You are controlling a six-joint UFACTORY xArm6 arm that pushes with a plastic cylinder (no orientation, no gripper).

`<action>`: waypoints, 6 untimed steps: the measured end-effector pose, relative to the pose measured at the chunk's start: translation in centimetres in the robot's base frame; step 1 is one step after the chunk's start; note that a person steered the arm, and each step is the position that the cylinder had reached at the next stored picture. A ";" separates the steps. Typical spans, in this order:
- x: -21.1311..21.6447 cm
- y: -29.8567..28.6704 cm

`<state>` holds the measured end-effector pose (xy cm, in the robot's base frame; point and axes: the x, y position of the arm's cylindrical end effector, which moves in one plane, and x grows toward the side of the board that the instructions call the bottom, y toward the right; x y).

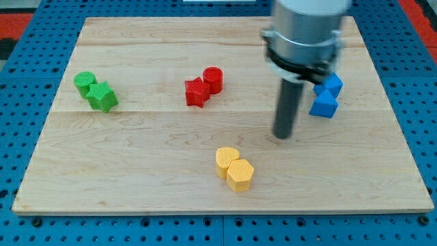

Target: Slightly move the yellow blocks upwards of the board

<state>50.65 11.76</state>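
Two yellow blocks touch each other low in the middle of the wooden board [136, 157]: a rounded, heart-like one [227, 159] and a hexagon [240, 175] just below and to its right. My tip [283, 135] rests on the board up and to the right of the yellow pair, a clear gap away from them. The dark rod rises from it into the grey arm body at the view's top.
Two green blocks, a cylinder [85, 83] and a star-like one [102, 96], sit at the left. A red star [196, 92] and a red cylinder [213, 79] sit at centre top. Two blue blocks [323, 104] [332, 85] sit right of the rod.
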 end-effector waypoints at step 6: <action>6.0 -8.7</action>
